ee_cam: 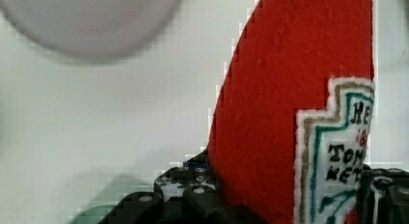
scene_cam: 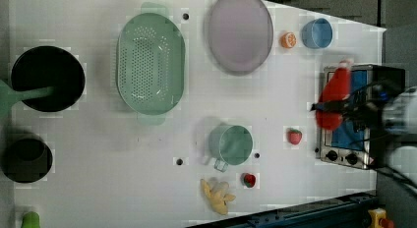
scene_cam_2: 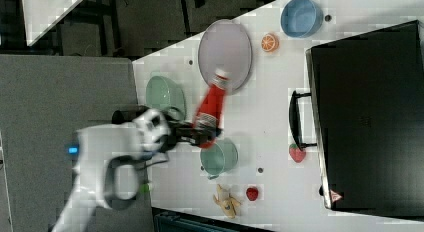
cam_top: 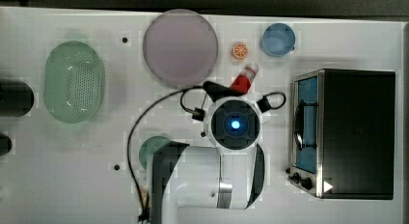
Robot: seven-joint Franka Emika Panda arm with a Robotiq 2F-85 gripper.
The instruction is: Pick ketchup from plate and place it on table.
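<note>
In the top view the plate (cam_top: 181,46) lies bare on the white bench (cam_top: 120,185), as do the green colander (cam_top: 74,81) and blue bowl (cam_top: 278,39), while the ketchup (cam_top: 245,79) sits off the plate's rim. In the right view the pincer (scene_cam_2: 206,133) clamps the ketchup's base, bottle raised above the bench with its cap tilted toward the plate. In the wrist view the red bottle fills the gap between the fingers (ee_cam: 193,195).

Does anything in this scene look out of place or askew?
Only the red ketchup bottle with the whitish cap: the gripper holds it in the air, tilted, off the pale mauve round plate. Nothing appears spilled or damaged.
</note>
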